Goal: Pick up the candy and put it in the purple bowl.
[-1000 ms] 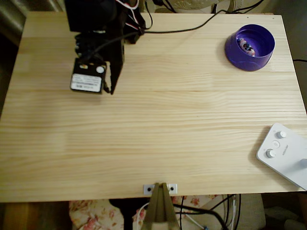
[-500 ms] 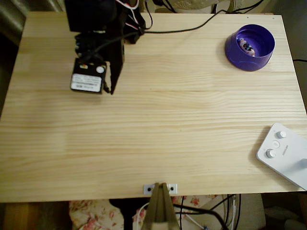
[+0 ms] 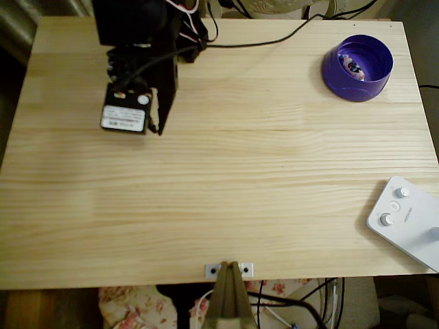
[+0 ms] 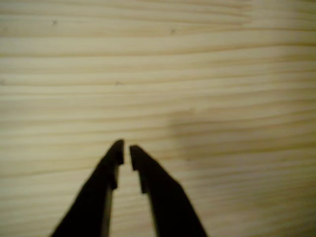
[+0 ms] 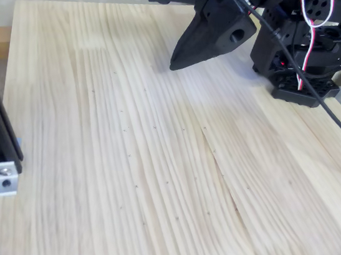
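The candy (image 3: 354,66) is seen lying inside the purple bowl (image 3: 341,74), which is set on the pale wooden tabletop (image 3: 226,178) near the upper right corner of the overhead view. The wrapper is made out as a small pale shape with dark and red marks against the bowl's floor.

The black arm is found at the opposite side, near the upper left corner of the overhead view, well apart from the bowl. The gripper (image 4: 126,154) is pointed down over bare wood. In the wrist view the jaws are shown drawn close together, with only a thin slit left between the tips, and nothing is held between them. In the fixed view the gripper (image 5: 174,64) is seen as a dark tapering wedge, its tip poised just above the boards; whether the wood is touched cannot be told.

A white device with round knobs (image 3: 406,221) is placed at the right edge of the tabletop in the overhead view, well below the bowl. A black cable (image 3: 274,40) is laid across the upper part of the tabletop from the arm's base.
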